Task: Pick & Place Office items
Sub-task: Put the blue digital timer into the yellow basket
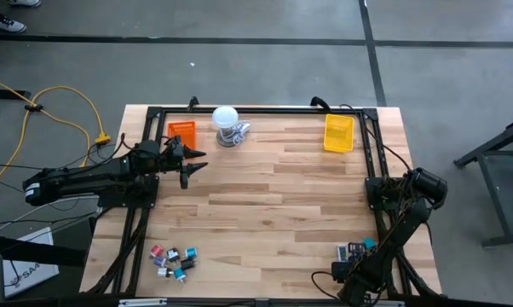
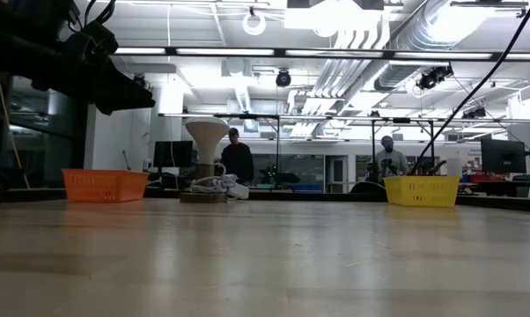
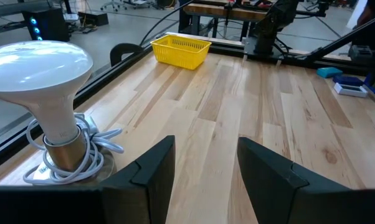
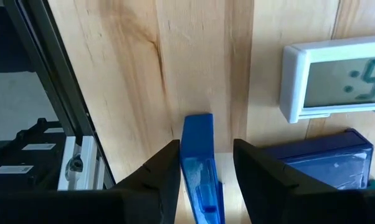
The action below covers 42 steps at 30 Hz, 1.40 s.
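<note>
The office items lie in two clusters on the wooden table: one near the front left [image 1: 173,260], one at the front right corner [image 1: 359,249]. My right gripper [image 1: 356,257] points down over the right cluster, part open around a narrow blue piece [image 4: 197,140]. Beside that piece lie a white block with a digital display [image 4: 337,78] and a dark blue block [image 4: 324,158]. At the far left my left gripper [image 1: 193,164] hovers open above the table, nothing between its fingers [image 3: 156,168], next to the orange tray [image 1: 181,130]. My right gripper has the narrow blue piece between its two fingers [image 4: 166,171], which stand on its two long sides [image 4: 189,171] and come from above, pointing down. The piece lies on the table, and its free end [image 4: 197,121] sticks out past the fingertips.
A white round-topped object with a coiled cord [image 1: 228,126] stands at the far edge between the orange tray and the yellow tray [image 1: 339,133]. A black frame [image 1: 371,162] borders the table. People stand in the room behind [image 2: 239,158].
</note>
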### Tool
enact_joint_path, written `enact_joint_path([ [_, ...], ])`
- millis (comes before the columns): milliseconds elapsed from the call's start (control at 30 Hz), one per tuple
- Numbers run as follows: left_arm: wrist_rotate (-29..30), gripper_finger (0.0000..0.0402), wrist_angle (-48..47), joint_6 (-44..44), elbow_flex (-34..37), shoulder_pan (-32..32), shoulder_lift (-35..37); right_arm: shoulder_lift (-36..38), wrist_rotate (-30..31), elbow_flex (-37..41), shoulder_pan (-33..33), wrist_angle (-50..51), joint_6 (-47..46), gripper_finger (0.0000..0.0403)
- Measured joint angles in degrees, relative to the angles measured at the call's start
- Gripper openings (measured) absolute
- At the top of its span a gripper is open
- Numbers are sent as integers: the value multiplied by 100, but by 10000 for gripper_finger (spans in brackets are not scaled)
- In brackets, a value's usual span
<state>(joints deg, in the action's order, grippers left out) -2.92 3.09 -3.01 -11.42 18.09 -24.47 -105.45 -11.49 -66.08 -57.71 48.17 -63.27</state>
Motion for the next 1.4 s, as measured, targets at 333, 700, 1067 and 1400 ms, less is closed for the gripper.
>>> enact_joint_path([
  [333,-1,167,0,0,0,0,0,0,70,1,0,1,1,134],
  [700,0,167,-2,0,0,0,0,0,48,1,0,1,-1,134],
  [1067,0,167,-2,0,0,0,0,0,50,1,0,1,-4,111],
  [1400,0,167,-1,0,0,0,-1,0,-109,1,0,-38,-8,51],
])
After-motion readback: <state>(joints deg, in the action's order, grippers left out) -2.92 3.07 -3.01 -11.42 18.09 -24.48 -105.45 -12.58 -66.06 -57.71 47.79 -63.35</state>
